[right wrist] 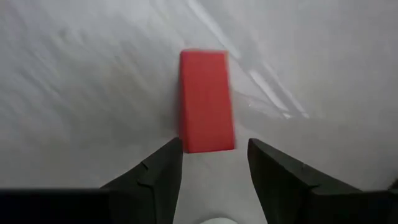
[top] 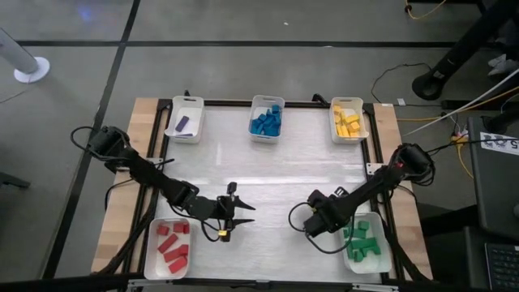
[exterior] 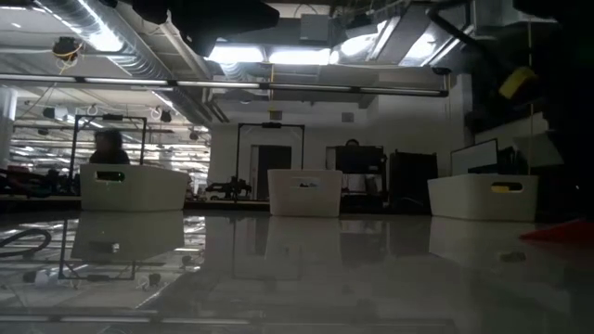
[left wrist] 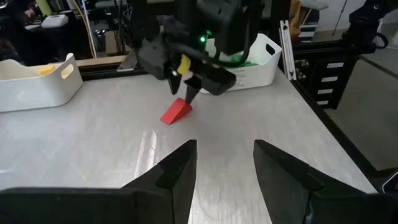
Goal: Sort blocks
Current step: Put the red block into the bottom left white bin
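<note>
One red block lies flat on the white table top, right of the middle and toward the near edge; the left wrist view shows the block as a low wedge. My right gripper hangs just above it, pointing down and open, a finger on either side of the block's end without touching it. The same gripper shows in the left wrist view and in the high view. My left gripper is open and holds nothing; it hovers near the table's middle, pointing toward the red block.
White trays stand along the edges: a purple block's tray far left, a blue tray far middle, a yellow tray far right, a red tray near left, and a green tray near right, close to my right arm.
</note>
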`<state>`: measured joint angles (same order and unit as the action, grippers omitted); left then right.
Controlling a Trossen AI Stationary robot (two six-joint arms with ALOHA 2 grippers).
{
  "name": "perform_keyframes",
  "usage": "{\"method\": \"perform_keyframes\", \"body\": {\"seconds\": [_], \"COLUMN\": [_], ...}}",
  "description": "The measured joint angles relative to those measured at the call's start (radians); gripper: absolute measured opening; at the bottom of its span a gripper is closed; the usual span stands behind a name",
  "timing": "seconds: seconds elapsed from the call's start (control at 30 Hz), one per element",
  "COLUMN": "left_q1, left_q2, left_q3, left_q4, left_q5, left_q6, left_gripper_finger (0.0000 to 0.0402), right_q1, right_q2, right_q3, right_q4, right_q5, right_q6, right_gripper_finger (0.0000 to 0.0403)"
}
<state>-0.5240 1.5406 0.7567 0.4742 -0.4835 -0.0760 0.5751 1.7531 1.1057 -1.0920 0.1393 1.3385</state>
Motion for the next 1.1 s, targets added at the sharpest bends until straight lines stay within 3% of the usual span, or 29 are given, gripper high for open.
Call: {"method": "perform_keyframes", "body": {"seconds": [0.43,0.8,1.1], "left_q1": [0.000,0.000,0.000], "left_q2": [0.000,0.000,0.000], "left_q3": [0.000,0.000,0.000], "left_q4": [0.000,0.000,0.000], "left_q5": [0.000,0.000,0.000], "left_q6": [-0.002,-0.002,-0.002], "left_gripper_finger": [0.0147,0.0147,0.0147], "right_q1": [0.000,0.001,-0.001], "right_q2": [0.000,-0.012,-0.019], "right_q3": [-0.108,-0.141,-0.143], "right_q4": [0.071,0.124,0.153], "right_q5": [-0.007,0.027,-0.011], "right_q6": [-0.018,-0.203,-0.306], "right_gripper_finger": [0.0182,0.0182,0.0181]}}
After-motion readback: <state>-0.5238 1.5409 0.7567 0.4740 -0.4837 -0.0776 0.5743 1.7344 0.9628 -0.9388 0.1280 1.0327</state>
